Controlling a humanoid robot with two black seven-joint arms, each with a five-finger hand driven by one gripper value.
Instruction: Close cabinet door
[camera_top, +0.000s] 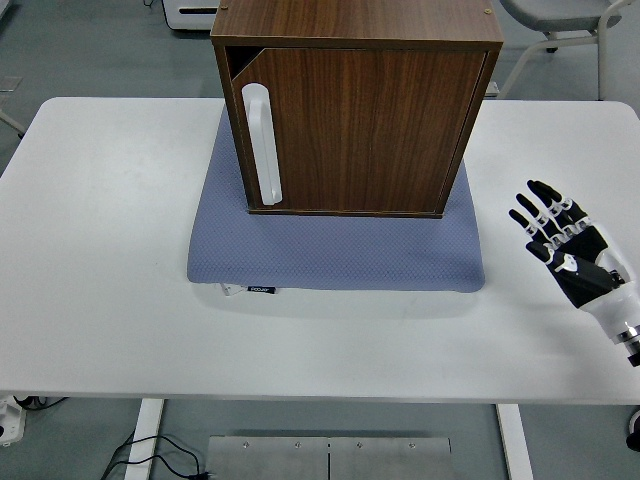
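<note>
A dark wooden cabinet (355, 100) stands on a blue-grey mat (330, 245) in the middle of the white table. Its door (350, 130) sits almost flush with the front, with a thin dark gap showing at the upper left corner. A white vertical handle (262, 145) is on the door's left side. My right hand (562, 235) hovers over the table at the right edge, well clear of the cabinet, fingers spread and holding nothing. The left arm does not show.
The white table (110, 260) stretches wide to the left and in front of the mat. A chair base (560, 30) stands behind the table at the top right. A white appliance (195, 12) sits at the top left.
</note>
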